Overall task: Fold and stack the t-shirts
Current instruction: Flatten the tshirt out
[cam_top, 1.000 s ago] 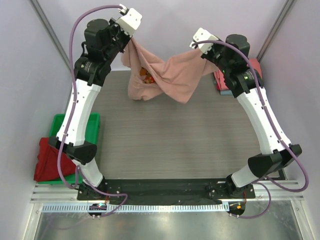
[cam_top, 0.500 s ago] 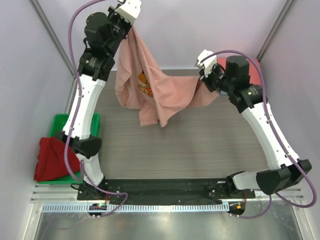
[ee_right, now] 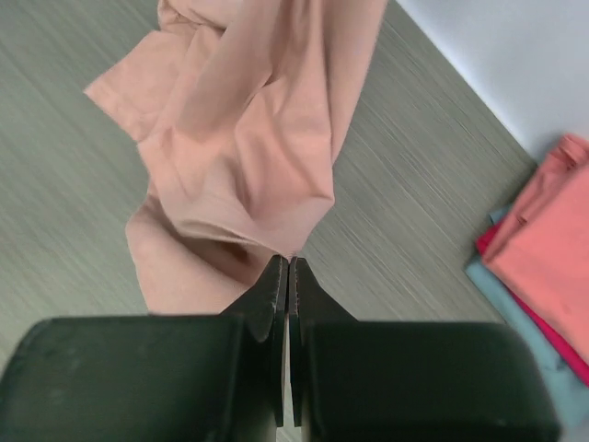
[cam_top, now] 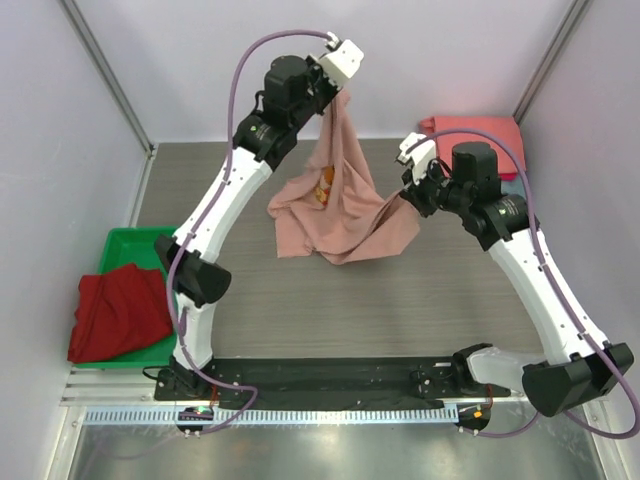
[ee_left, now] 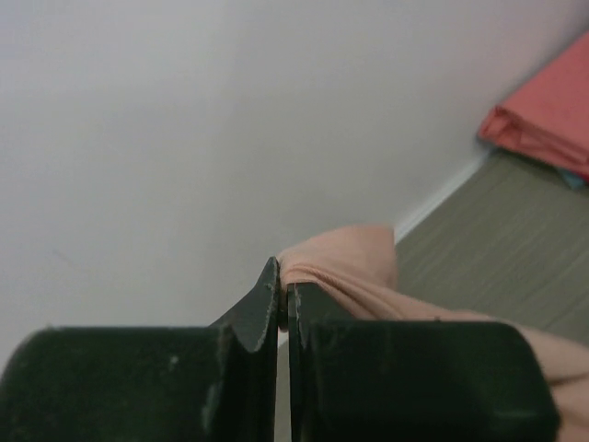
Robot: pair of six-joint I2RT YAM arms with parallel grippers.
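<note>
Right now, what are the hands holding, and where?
Both hold the dusty-pink t-shirt: left hand pinches its raised top edge, right hand a lower side edge.

the top view hangs high above and behind the arm bases, looking steeply down on the whole table (cam_top: 300, 310) from far off. the left wrist view sits close behind the left gripper (ee_left: 282, 290), facing along its jaws toward the back wall (ee_left: 184, 110). the right wrist view sits close behind the right gripper (ee_right: 289, 267), aimed down past its jaws at the table. all three share the pink t-shirt (cam_top: 335, 215) just beyond the jaw tips, and the coral folded stack (ee_right: 552, 230) off to the jaws' right
</note>
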